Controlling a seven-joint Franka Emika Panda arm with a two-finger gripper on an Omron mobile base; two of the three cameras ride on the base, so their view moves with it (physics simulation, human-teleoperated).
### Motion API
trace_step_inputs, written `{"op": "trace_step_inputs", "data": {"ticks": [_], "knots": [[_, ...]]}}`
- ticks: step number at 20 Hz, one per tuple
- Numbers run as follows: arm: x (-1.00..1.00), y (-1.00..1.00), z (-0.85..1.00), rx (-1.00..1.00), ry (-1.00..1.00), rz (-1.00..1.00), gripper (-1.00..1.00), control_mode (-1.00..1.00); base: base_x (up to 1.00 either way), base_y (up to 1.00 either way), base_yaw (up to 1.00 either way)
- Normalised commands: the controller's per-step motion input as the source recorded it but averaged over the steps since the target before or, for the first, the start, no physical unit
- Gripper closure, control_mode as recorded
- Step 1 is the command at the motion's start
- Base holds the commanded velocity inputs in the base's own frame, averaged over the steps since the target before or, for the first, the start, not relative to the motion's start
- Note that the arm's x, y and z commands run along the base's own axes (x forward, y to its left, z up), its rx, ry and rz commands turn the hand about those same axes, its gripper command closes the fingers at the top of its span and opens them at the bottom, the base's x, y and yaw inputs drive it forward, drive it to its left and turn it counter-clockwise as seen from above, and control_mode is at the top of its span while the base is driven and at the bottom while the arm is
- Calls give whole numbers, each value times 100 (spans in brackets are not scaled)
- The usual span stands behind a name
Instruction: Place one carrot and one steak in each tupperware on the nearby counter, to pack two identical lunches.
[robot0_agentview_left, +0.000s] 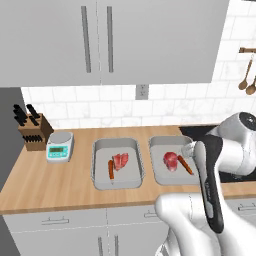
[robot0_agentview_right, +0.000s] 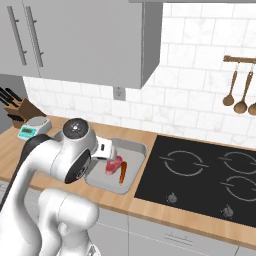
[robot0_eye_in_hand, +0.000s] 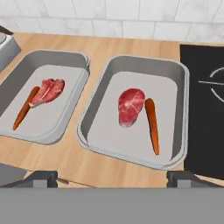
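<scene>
Bright, even light (soft shadows)

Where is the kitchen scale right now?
In the left base view, the scale sits on the counter, between the knife block and the left tupperware.

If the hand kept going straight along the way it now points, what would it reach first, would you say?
Most likely the right tupperware, about where its steak and carrot lie, since these sit centred ahead of the open hand; depth is uncertain.

Glossy white rounded arm (robot0_agentview_left: 235, 150) with dark grey joints.
</scene>
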Motion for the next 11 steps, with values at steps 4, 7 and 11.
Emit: {"op": "trace_step_inputs", "data": {"ticks": [4, 7, 11], "knots": [[-61, 2, 94, 0, -13, 0, -100, -100, 0, 0, 0], [-70, 8, 92, 0, -8, 0, -100, -100, 0, 0, 0], [-78, 9, 75, 8, 0, 0, -100, -100, 0, 0, 0]]}}
